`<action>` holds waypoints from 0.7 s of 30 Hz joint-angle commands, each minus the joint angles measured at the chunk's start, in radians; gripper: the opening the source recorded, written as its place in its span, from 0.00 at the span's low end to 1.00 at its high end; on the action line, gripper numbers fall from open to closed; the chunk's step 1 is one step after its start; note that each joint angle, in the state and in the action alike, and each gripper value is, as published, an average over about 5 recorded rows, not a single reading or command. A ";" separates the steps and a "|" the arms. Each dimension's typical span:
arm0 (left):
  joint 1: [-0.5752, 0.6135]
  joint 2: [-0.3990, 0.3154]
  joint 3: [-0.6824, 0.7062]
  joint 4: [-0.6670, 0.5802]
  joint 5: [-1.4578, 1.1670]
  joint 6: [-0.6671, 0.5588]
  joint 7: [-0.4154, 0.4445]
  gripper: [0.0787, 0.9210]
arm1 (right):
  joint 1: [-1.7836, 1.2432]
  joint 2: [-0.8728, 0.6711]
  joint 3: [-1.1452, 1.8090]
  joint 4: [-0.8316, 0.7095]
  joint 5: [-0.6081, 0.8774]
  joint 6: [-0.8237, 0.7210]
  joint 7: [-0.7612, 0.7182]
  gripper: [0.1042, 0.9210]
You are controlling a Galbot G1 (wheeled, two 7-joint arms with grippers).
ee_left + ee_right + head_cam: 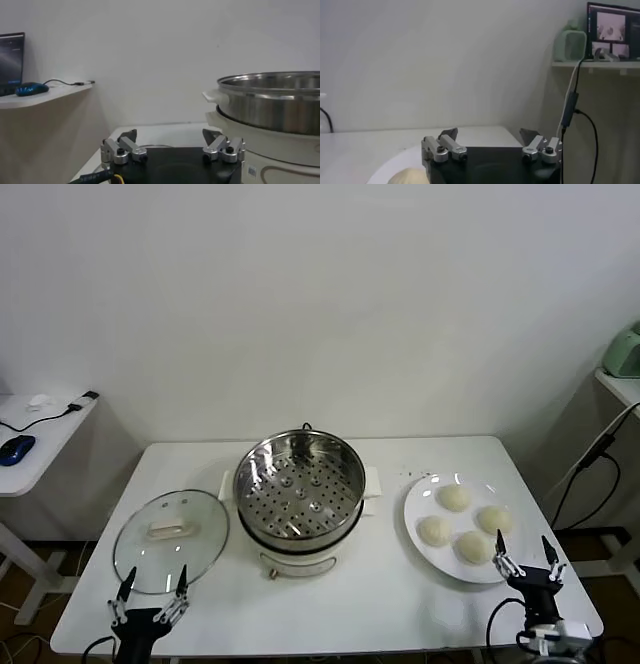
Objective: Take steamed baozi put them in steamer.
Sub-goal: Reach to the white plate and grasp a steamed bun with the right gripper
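Steamer sitting empty — four baozi waiting on plate; I'm holding left gripper and right gripper well above the table, fingers wide, gripping nothing.

The steamer is polished stainless steel, mirror-bright on its wall, with a perforated metal tray inside and a smooth white plastic-looking base. The lid is clear glossy glass with a white handle. The buns look smooth, matt and doughy, lying on a glossy white plate. The worktop is smooth matt white. Each end effector has black bodywork with silvery metal linkages and black fingertips.
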 commanded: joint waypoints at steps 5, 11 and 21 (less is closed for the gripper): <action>0.003 -0.001 0.005 -0.004 0.009 -0.008 -0.001 0.88 | 0.438 -0.258 -0.159 -0.217 0.083 -0.243 -0.272 0.88; 0.004 0.001 0.005 -0.008 0.012 -0.015 -0.003 0.88 | 0.747 -0.425 -0.392 -0.440 -0.011 -0.322 -0.735 0.88; 0.001 -0.011 0.004 0.005 0.010 -0.009 -0.002 0.88 | 1.285 -0.380 -0.815 -0.808 -0.467 -0.242 -1.403 0.88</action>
